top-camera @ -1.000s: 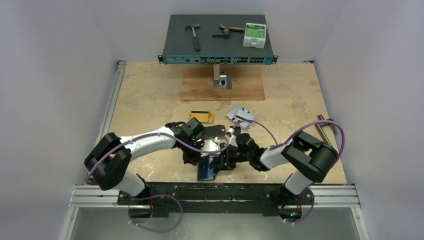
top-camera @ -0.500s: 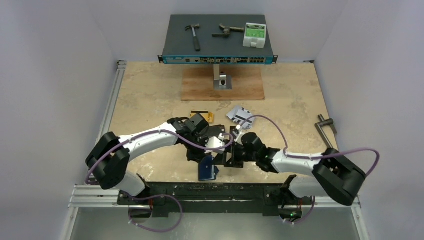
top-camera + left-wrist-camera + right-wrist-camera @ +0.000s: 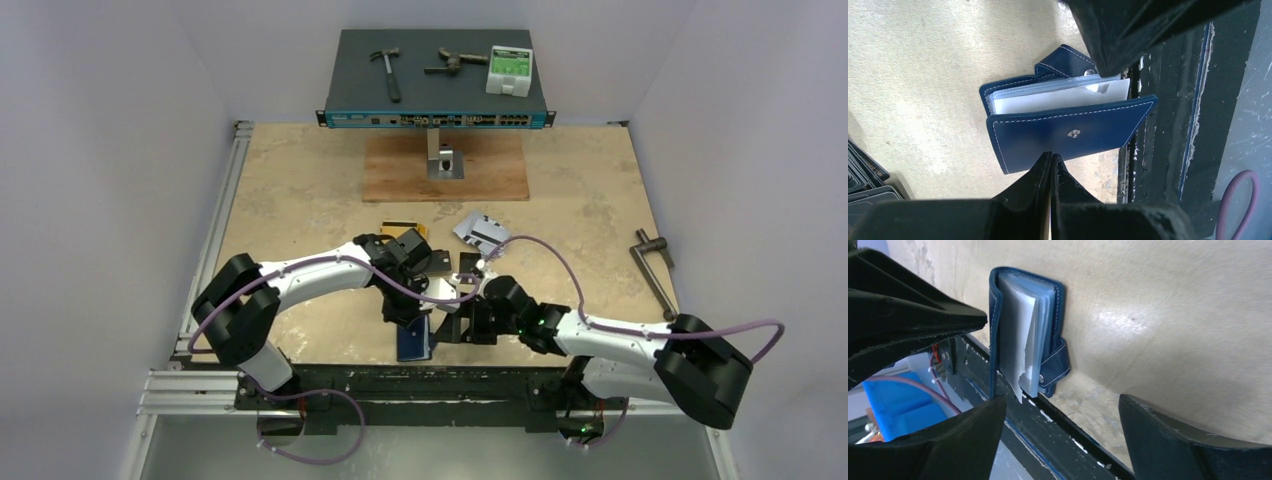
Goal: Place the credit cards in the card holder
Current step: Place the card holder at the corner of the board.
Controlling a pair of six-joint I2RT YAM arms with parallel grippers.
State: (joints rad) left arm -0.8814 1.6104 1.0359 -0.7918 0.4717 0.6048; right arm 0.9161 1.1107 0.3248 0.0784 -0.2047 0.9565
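Beige, speckled like worn stone, the table fills my overhead feed between blank pale walls. Down at its near edge lies the card holder, a small navy case with a leathery grain and white stitching along every border. From the left wrist I see its cover lifted a little off the stack of clear plastic sleeves, a round metal snap in the middle of the flap and the stubby snap tab poking out behind. One corner reaches the scuffed black rail of the frame.

The left gripper hangs just over the holder's long edge, its two matte black fingers pressed flat together (I can't make out anything pinched between them). The right gripper faces the holder's open side with its fingers spread wide apart, and neither touches the case.

Farther back lie the cards: glossy black cards just behind the left gripper, a gold card with a dark stripe, and fanned silver-grey cards beside it. Beyond them sit a wooden board and a flat dark network switch carrying a hammer and a green-and-white box
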